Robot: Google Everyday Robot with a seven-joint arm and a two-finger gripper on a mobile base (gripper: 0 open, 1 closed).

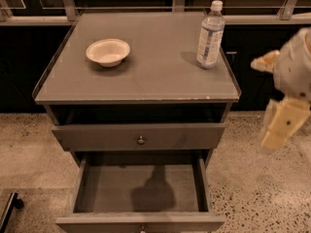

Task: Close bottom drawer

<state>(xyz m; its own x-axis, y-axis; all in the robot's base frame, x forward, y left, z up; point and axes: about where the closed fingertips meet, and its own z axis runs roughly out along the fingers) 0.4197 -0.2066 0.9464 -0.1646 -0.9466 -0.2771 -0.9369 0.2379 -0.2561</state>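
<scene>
the bottom drawer (141, 221) sits pulled out at lower centre. the gripper (283, 120) hangs well apart at right, fully open. approach step: next, push the front in.

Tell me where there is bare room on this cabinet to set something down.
The tabletop is bare between the bowl and the water bottle, and along its whole front half. The open bottom drawer holds nothing visible. Crowding is only towards the left and right sides. The gripper hangs to the right, beside the cabinet.
</scene>
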